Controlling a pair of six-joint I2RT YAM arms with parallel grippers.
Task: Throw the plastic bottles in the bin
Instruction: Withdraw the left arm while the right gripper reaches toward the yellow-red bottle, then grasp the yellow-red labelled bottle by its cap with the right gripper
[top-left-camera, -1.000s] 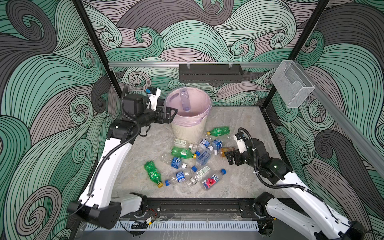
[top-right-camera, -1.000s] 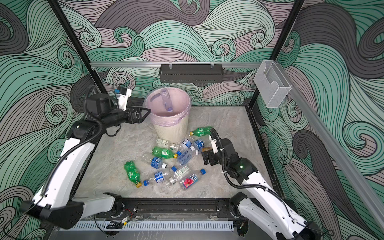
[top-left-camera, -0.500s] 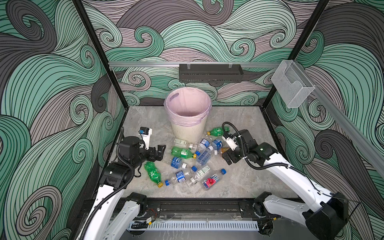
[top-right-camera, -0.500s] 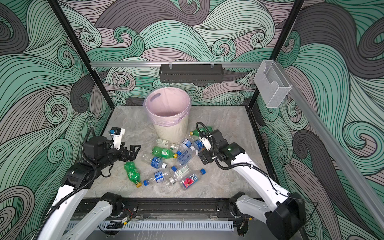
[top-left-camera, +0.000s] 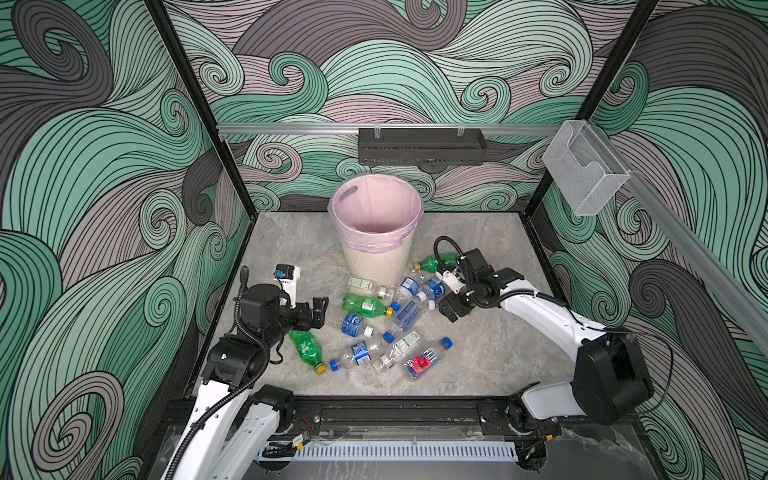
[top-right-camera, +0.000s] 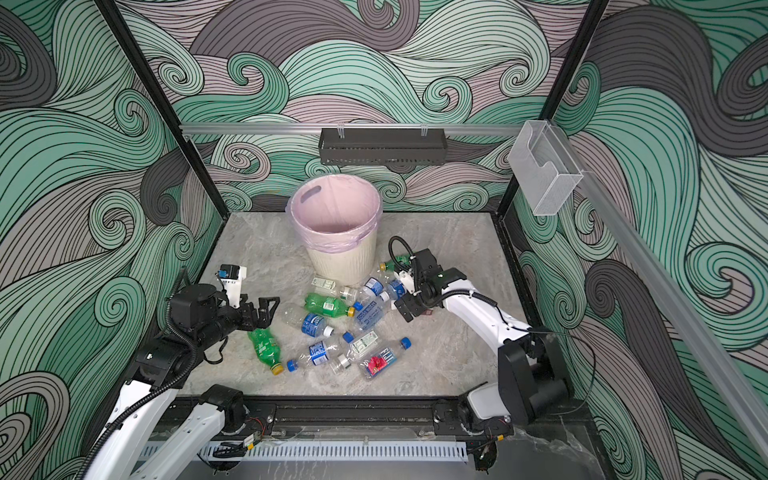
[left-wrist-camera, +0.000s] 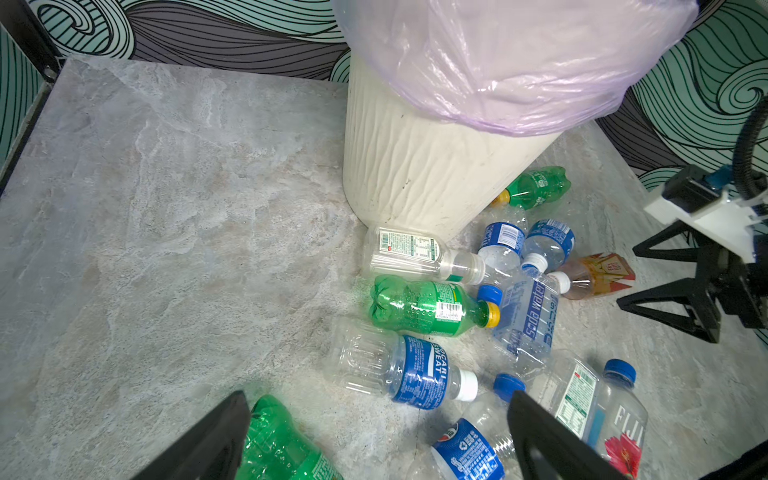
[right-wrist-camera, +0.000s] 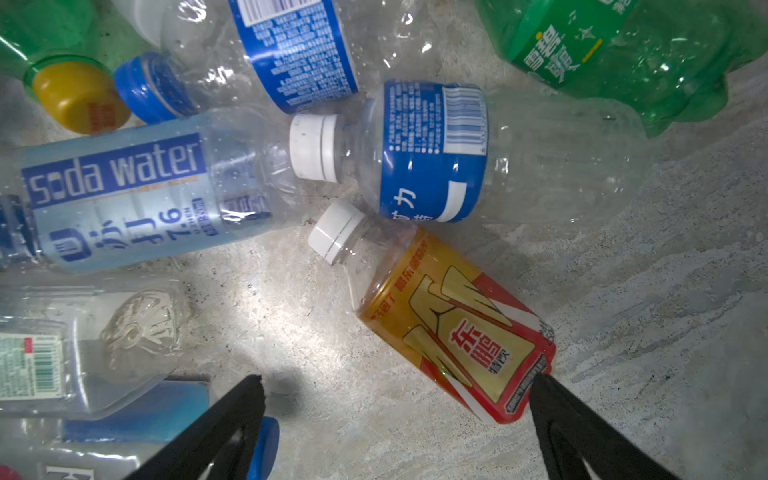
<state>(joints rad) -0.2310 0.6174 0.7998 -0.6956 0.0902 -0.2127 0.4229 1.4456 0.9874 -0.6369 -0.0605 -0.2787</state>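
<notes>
Left end effector (top-left-camera: 321, 311) back down from bin (top-left-camera: 376, 266) — empty.

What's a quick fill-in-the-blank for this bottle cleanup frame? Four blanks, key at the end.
1. The bin is lined with a pale ____ bag.
2. The orange-labelled bottle has a ____ cap.
3. The right gripper has its fingers ____.
4. The left gripper holds ____.
Missing words: pink; white; open; nothing.
</notes>
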